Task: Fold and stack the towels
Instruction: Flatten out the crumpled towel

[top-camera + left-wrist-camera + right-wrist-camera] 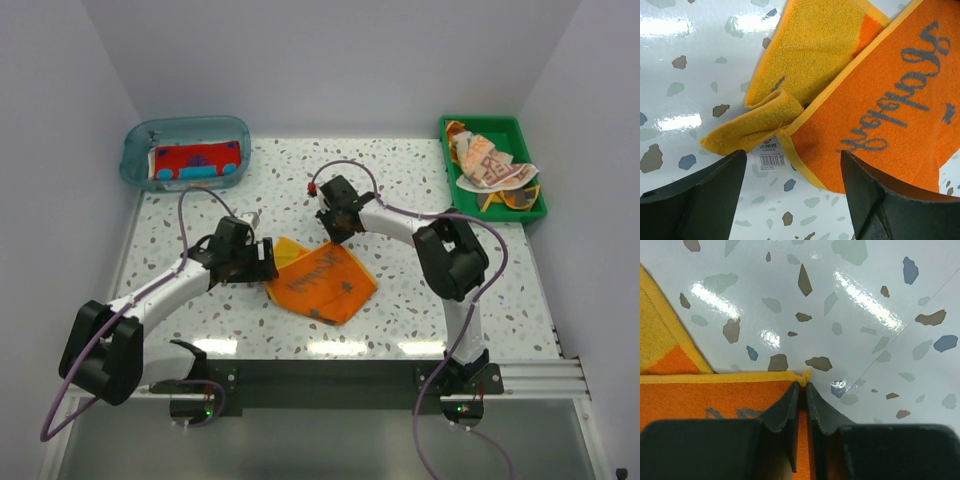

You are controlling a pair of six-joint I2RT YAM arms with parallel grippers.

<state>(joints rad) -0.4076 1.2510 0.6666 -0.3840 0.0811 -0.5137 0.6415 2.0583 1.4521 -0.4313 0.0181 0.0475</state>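
Note:
An orange towel (322, 283) with yellow trim and grey lettering lies partly folded in the middle of the table. My right gripper (335, 232) is at its far corner. In the right wrist view that gripper (803, 386) is shut, pinching the yellow-edged corner of the towel (715, 395). My left gripper (268, 262) is low at the towel's left side. Seen from the left wrist, it (792, 155) stands open, with the towel's rolled corner (755, 125) and white label (769, 152) just ahead of its fingertips. A red and teal towel (197, 160) lies in the tub.
The clear blue tub (185, 150) stands at the back left. A green tray (530, 150) at the back right holds a crumpled peach-patterned towel (488, 163) and another orange-yellow cloth (515, 197). White walls close in the table on three sides.

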